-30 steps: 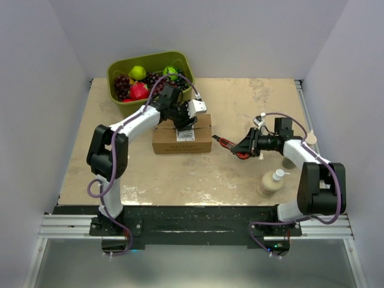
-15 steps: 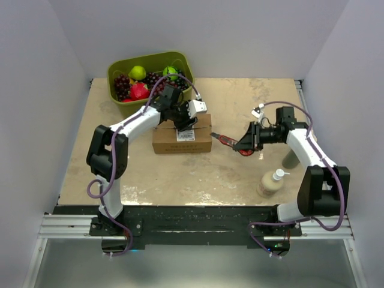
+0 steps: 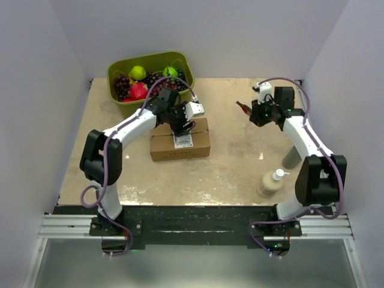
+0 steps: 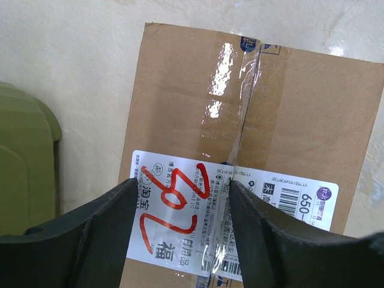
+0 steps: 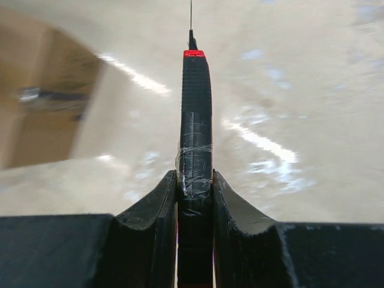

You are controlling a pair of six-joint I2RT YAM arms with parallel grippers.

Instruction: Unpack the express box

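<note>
The express box (image 3: 165,147) is a brown carton lying flat at the table's middle left, flaps closed. Its white label (image 4: 174,210) with red marks and its clear tape (image 4: 243,96) along the top seam show in the left wrist view, where the box (image 4: 180,102) takes up much of the frame. My left gripper (image 3: 183,123) is open, its jaws spread over the label (image 4: 183,183), right at the box top. My right gripper (image 3: 255,111) is shut on a black-handled cutter (image 5: 195,108) with a red band, held above the table at the back right, well away from the box.
An olive-green bin (image 3: 180,58) of fruit stands just behind the box at the back left. A cream pump bottle (image 3: 271,183) and a beige cylinder (image 3: 292,157) stand at the front right near the right arm. Walls close in on three sides.
My right arm has lifted and swung the cutter from beside the box's right end to the back right. The box has shifted slightly under my left gripper, which stays on it.
</note>
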